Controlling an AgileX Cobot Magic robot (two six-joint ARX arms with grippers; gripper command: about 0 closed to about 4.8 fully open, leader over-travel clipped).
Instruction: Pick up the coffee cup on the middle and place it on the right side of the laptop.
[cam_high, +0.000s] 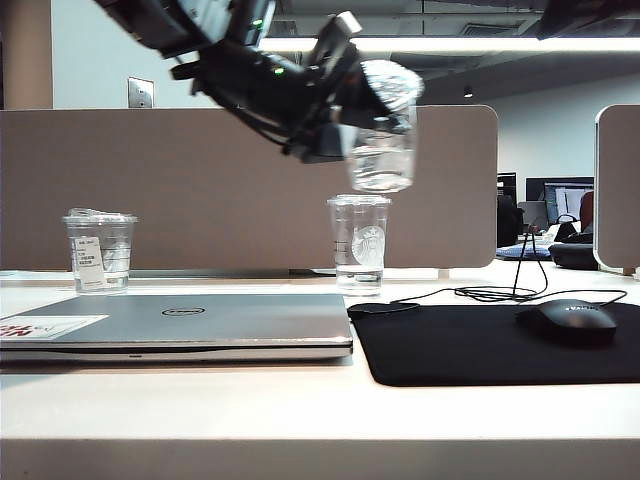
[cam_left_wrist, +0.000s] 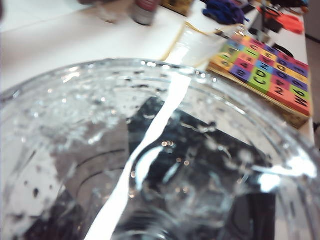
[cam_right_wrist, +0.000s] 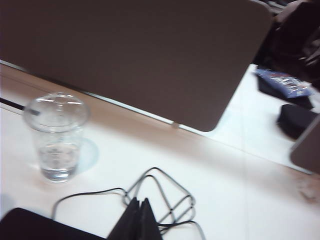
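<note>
The coffee cup (cam_high: 381, 150), short, clear, with a rumpled lid and a little water, hangs blurred in the air, and my left gripper (cam_high: 350, 108) is shut on it. It is just above the taller slim cup (cam_high: 359, 242), just past the right edge of the silver Dell laptop (cam_high: 200, 320). The coffee cup (cam_left_wrist: 160, 150) fills the left wrist view and hides the fingers. My right gripper (cam_right_wrist: 140, 220) is shut and holds nothing; it hovers over the mouse cable (cam_right_wrist: 162, 195), to the right of the slim cup (cam_right_wrist: 56, 137).
A wider cup with a printed label (cam_high: 99, 250) stands behind the laptop's left end. A black mouse pad (cam_high: 480, 345) with a mouse (cam_high: 572, 320) and looped cable (cam_high: 500, 293) lies right of the laptop. A grey partition (cam_high: 200, 190) closes the back.
</note>
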